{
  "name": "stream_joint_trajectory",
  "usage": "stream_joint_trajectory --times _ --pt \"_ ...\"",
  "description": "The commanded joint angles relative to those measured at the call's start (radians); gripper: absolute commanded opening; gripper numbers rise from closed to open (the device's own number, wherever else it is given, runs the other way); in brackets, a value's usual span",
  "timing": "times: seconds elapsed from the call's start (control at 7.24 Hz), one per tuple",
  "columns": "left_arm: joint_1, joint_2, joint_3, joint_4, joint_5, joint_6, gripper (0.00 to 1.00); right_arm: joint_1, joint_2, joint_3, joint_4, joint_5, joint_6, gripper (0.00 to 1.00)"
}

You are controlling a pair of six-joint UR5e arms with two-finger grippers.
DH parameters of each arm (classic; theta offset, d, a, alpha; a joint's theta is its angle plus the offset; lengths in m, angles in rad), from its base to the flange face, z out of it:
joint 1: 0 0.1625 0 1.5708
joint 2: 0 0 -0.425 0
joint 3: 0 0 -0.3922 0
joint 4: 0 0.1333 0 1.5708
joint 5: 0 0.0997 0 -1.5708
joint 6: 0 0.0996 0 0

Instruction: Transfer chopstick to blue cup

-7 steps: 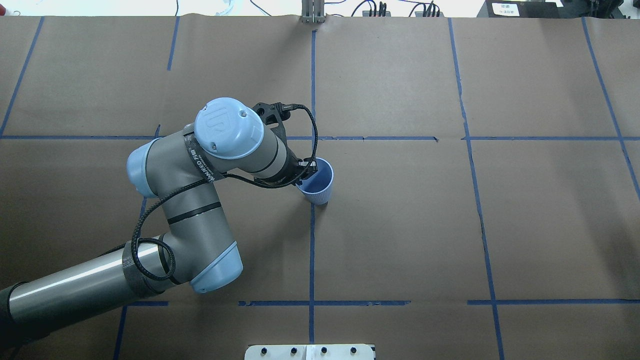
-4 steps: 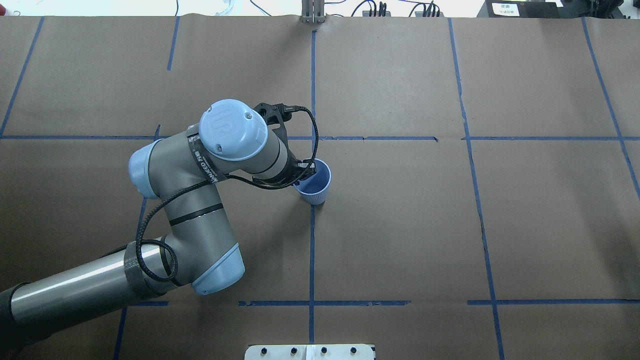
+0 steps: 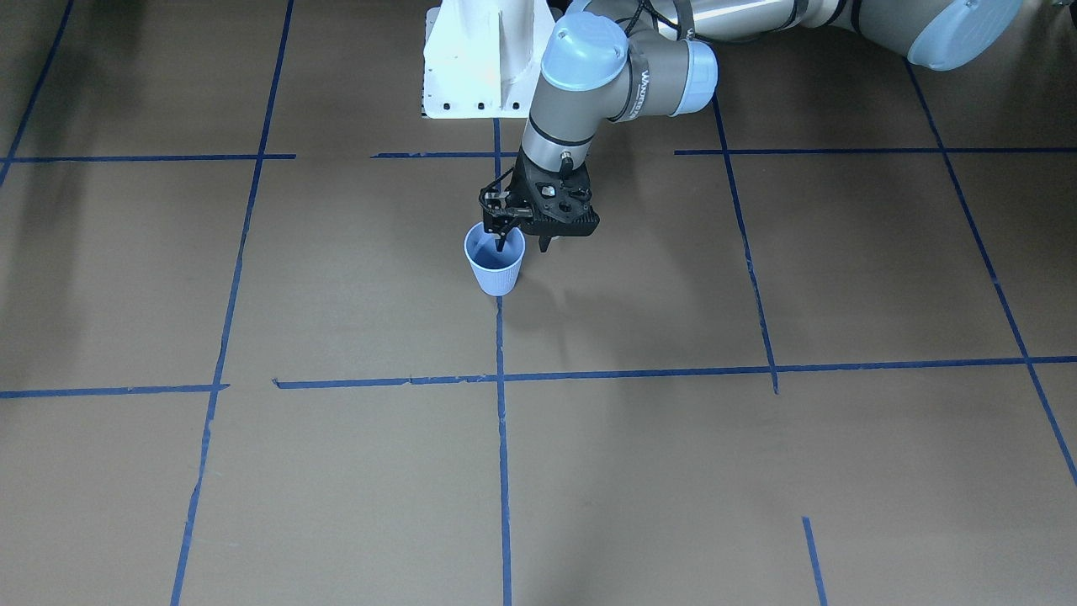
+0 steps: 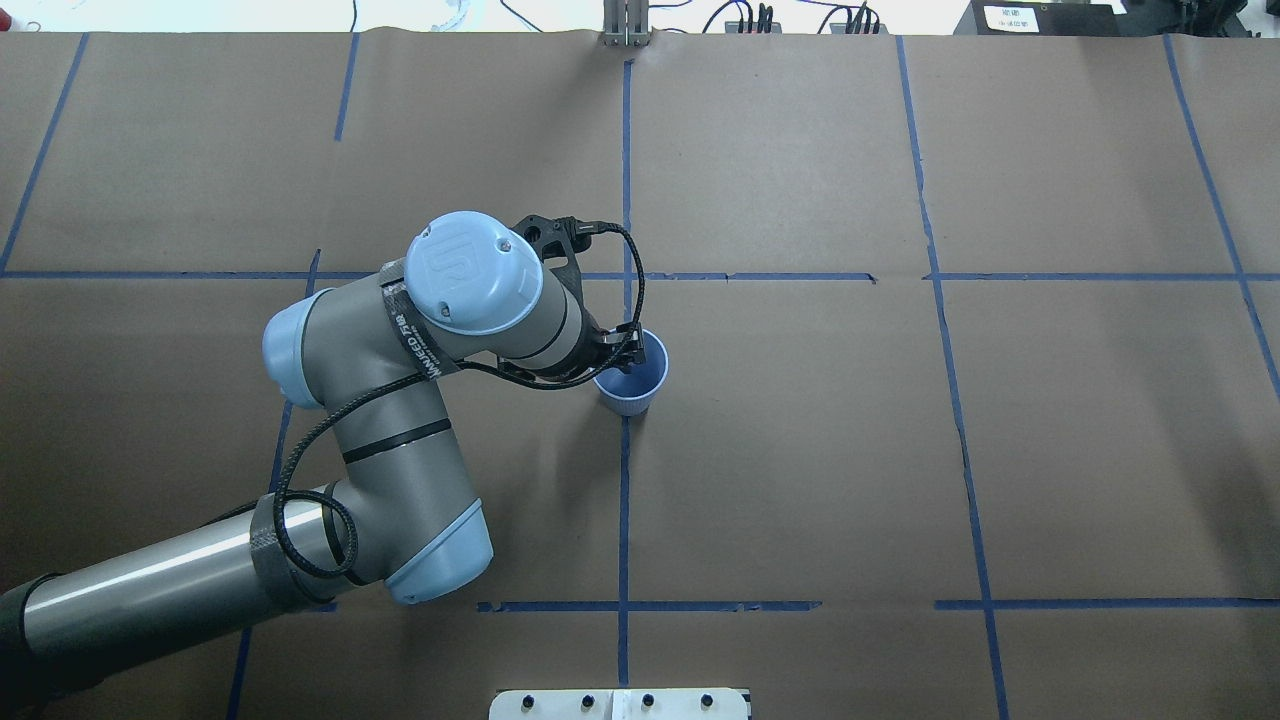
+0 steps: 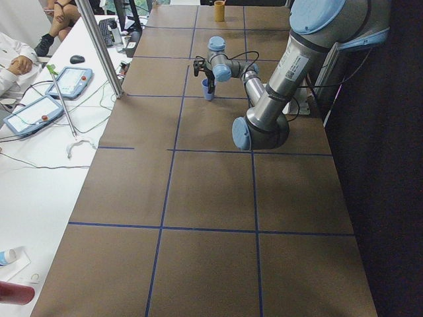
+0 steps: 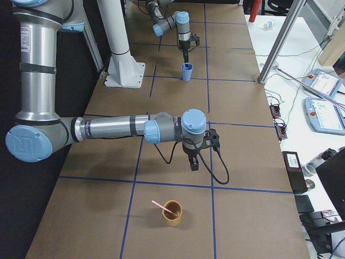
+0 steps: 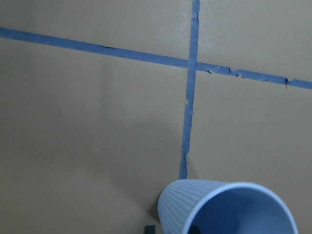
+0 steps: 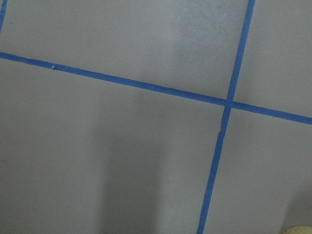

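Note:
The blue cup (image 3: 496,273) (image 4: 631,400) stands upright on a blue tape line, mid-table. My left gripper (image 3: 523,247) (image 4: 622,350) hangs over its rim, open, one finger inside the cup and the other outside the wall. The left wrist view shows the ribbed cup (image 7: 234,209) at the bottom edge. The chopstick (image 6: 158,204) leans in a tan cup (image 6: 172,213) at the table's right end. My right gripper (image 6: 193,164) hovers a little beyond that tan cup. I cannot tell whether it is open or shut.
The white robot pedestal (image 3: 471,67) stands at the table's robot side. A metal post (image 5: 99,46) rises at the far edge. Beyond it is a white table with tablets (image 5: 33,112) and cables, where people sit.
The blue cup has gone from leaning to standing upright. My left wrist has shifted slightly right and toward the robot.

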Motion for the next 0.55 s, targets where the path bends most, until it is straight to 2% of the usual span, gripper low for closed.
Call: stream_joint_trajectory --times 0.0,0.14,0.28,0.41 --pt "-0.043 0.011 -0.131 0.105 -0.011 0.003 1.00 -0.001 -0.001 -0.002 0.000 -0.004 0.000 0.99" --pt "-0.075 0.016 -0.217 0.209 -0.012 0.024 1.00 0.000 -0.017 0.009 0.002 -0.004 -0.014 0.99" --pt "-0.106 0.066 -0.284 0.256 -0.038 0.089 1.00 0.006 -0.055 0.009 0.015 -0.017 -0.015 0.99" --pt "-0.141 0.135 -0.323 0.256 -0.116 0.093 1.00 0.079 -0.063 -0.050 0.016 -0.046 -0.032 0.99"
